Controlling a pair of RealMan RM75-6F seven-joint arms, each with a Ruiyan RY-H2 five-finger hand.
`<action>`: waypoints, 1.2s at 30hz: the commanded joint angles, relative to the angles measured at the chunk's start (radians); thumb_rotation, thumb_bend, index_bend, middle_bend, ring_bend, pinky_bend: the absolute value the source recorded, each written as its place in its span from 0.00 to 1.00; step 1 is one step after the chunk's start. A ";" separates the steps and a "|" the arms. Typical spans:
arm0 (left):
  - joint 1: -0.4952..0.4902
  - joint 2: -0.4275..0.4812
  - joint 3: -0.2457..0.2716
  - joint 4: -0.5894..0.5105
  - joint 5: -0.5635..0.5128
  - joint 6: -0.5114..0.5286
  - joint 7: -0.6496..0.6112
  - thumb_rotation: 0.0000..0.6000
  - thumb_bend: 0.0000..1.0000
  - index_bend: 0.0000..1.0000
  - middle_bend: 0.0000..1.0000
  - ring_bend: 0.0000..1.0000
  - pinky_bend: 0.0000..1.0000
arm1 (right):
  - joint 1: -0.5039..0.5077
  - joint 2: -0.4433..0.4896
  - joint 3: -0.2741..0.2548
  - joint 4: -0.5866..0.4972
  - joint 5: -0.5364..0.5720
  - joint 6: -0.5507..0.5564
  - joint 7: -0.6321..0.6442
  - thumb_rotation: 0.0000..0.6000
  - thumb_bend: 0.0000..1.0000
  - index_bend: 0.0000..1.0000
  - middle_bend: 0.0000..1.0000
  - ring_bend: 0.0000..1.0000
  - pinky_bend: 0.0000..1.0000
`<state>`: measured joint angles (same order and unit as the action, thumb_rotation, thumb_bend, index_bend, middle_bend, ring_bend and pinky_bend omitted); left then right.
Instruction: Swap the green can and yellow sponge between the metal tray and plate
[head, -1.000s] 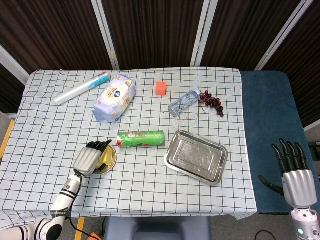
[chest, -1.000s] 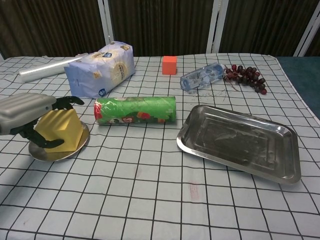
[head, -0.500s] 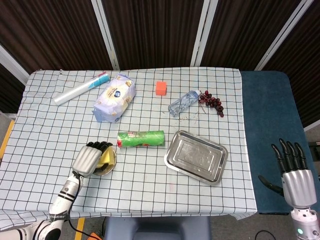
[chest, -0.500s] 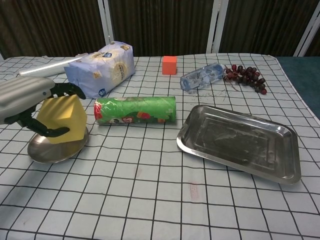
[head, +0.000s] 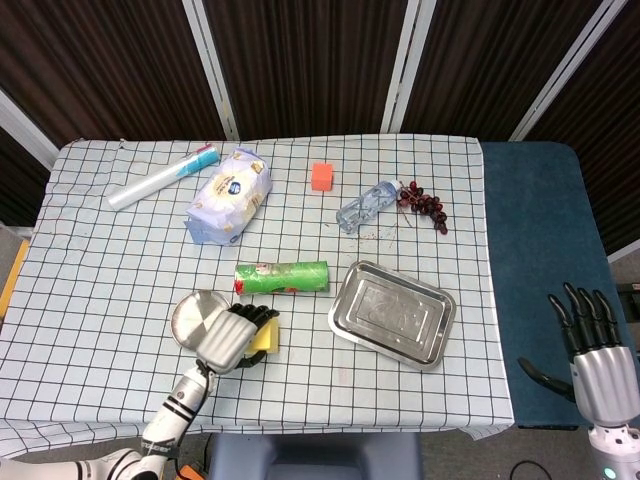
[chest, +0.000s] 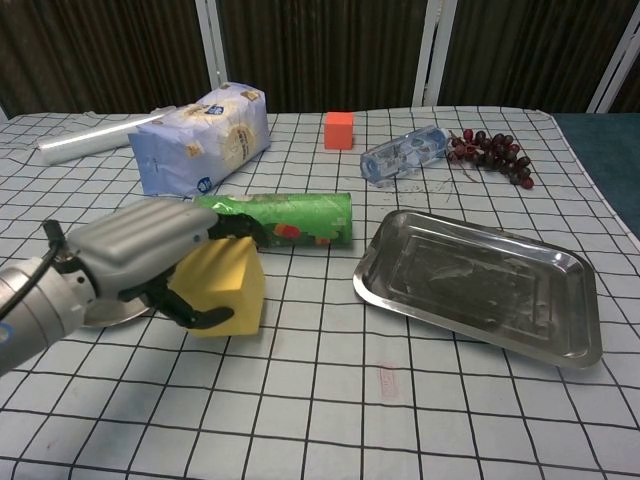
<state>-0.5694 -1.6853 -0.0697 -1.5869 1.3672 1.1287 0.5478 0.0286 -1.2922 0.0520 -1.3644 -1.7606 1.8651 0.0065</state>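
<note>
My left hand (head: 229, 338) (chest: 150, 252) grips the yellow sponge (head: 266, 337) (chest: 224, 287) above the cloth, just right of the round metal plate (head: 196, 312), which is bare. The green can (head: 281, 277) (chest: 295, 216) lies on its side on the tablecloth behind the sponge, between plate and tray. The rectangular metal tray (head: 392, 314) (chest: 478, 282) holds nothing. My right hand (head: 590, 345) stays open with fingers spread, off the table's right edge over the blue surface.
At the back lie a clear roll (head: 162, 177), a blue-white bag (head: 230, 194), an orange cube (head: 322, 176), a plastic bottle (head: 367, 205) and dark grapes (head: 424, 205). A blue surface (head: 540, 280) borders the table on the right.
My left hand has lifted the yellow sponge off the plate and carried it right, toward the tray. The plate now stands bare. The right hand barely moved.
</note>
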 joint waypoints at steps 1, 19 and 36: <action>-0.024 -0.053 -0.001 0.038 -0.025 -0.030 0.050 1.00 0.36 0.23 0.45 0.48 0.56 | -0.001 0.004 -0.001 -0.001 -0.003 0.000 0.006 1.00 0.07 0.00 0.00 0.00 0.00; -0.024 0.071 0.022 -0.136 -0.090 -0.041 0.182 1.00 0.36 0.00 0.00 0.00 0.17 | -0.002 0.010 0.003 -0.005 -0.005 -0.013 0.009 1.00 0.07 0.00 0.00 0.00 0.00; -0.074 0.129 -0.125 -0.038 -0.069 0.030 0.042 1.00 0.35 0.00 0.00 0.00 0.17 | -0.004 0.014 -0.002 -0.006 -0.023 -0.008 0.027 1.00 0.07 0.00 0.00 0.00 0.00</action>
<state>-0.6151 -1.5246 -0.1512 -1.6864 1.3037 1.1716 0.6503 0.0242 -1.2785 0.0493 -1.3705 -1.7830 1.8564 0.0335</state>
